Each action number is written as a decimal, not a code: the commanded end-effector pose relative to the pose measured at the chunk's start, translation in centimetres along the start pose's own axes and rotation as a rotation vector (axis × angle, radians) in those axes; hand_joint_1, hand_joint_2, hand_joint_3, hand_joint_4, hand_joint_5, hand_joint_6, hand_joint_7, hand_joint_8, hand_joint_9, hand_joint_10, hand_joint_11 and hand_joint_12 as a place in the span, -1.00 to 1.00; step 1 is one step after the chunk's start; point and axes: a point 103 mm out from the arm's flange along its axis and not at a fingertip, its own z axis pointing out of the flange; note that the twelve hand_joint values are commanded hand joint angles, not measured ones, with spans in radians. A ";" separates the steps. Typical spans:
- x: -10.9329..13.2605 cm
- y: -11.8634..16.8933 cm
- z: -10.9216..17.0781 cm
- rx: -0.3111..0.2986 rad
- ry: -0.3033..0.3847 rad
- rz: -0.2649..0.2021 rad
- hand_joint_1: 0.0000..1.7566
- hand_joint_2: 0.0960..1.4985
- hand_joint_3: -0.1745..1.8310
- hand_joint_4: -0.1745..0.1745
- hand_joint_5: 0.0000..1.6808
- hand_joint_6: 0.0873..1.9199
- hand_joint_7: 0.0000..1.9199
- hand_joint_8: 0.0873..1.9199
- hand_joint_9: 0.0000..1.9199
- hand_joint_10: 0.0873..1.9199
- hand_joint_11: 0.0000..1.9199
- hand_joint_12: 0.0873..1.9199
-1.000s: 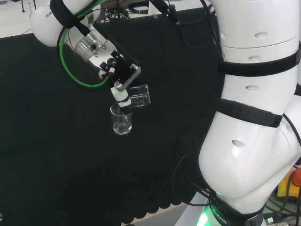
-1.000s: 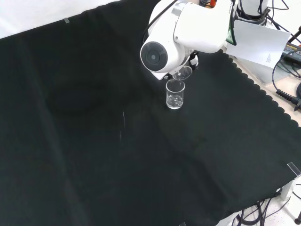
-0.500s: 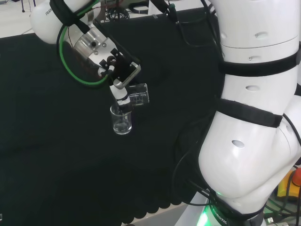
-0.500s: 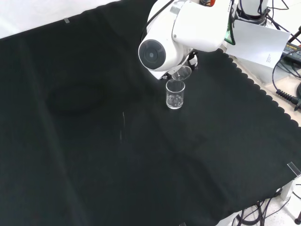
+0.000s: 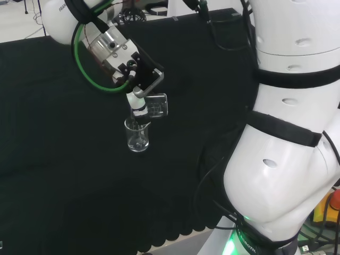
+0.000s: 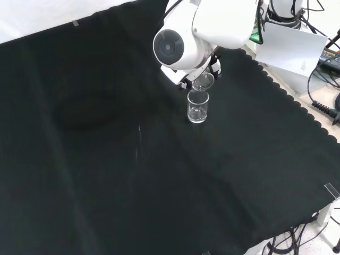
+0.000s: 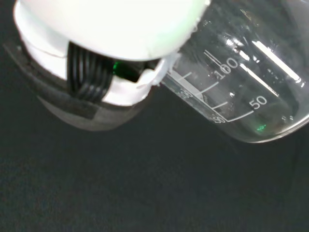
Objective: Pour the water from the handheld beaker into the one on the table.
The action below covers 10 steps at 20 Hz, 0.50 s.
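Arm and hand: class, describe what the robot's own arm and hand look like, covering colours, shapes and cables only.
The arm is made of big, rounded, glossy white links with black bands at the joints. One link ends in a round grey cap. A green cable loops beside a silver metal wrist block. The hand is black and white.

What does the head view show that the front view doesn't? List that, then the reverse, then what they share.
Head view: the hand, its fingers curled on the tilted handheld beaker. Front view: the arm's white link standing before the hand, with the handheld beaker's open rim showing below it. Both: the handheld beaker tipped just above the table beaker, which stands upright on the black cloth.
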 end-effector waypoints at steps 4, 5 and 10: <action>-1.0 0.0 0.6 -0.082 0.078 -0.069 0.63 -0.12 -0.39 -1.00 0.61 -0.66 0.38 -0.53 0.66 -1.00 0.42 -0.43; -1.2 0.0 0.7 -0.093 0.086 -0.077 0.63 -0.12 -0.39 -1.00 0.61 -0.66 0.38 -0.53 0.66 -1.00 0.42 -0.43; -2.3 0.1 1.4 -0.143 0.145 -0.114 0.63 -0.11 -0.39 -1.00 0.61 -0.66 0.38 -0.53 0.66 -1.00 0.42 -0.43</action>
